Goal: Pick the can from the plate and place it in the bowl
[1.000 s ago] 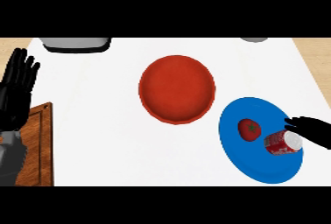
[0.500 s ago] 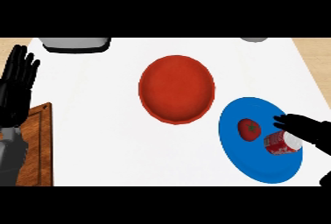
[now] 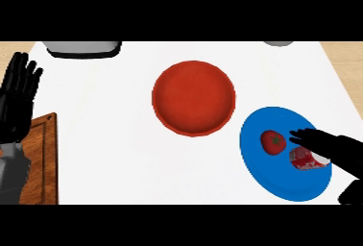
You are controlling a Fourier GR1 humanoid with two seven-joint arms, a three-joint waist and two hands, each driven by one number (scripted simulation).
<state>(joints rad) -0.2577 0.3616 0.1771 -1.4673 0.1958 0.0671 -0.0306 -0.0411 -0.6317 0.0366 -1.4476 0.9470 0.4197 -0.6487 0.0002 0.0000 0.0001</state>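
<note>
Two things sit on our blue plate: a tomato and the red-and-white can, standing upright. Our right hand hovers over the can, fingers straight, curled around nothing. The red bowl sits up-left of the plate. Our left hand rests open at the left edge, above a wooden board.

One can, one tomato, one blue plate, one red bowl, two hands.

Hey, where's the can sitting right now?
In the head view, the can stands on the blue plate at the lower right, beside the tomato, partly under the right hand.
</note>
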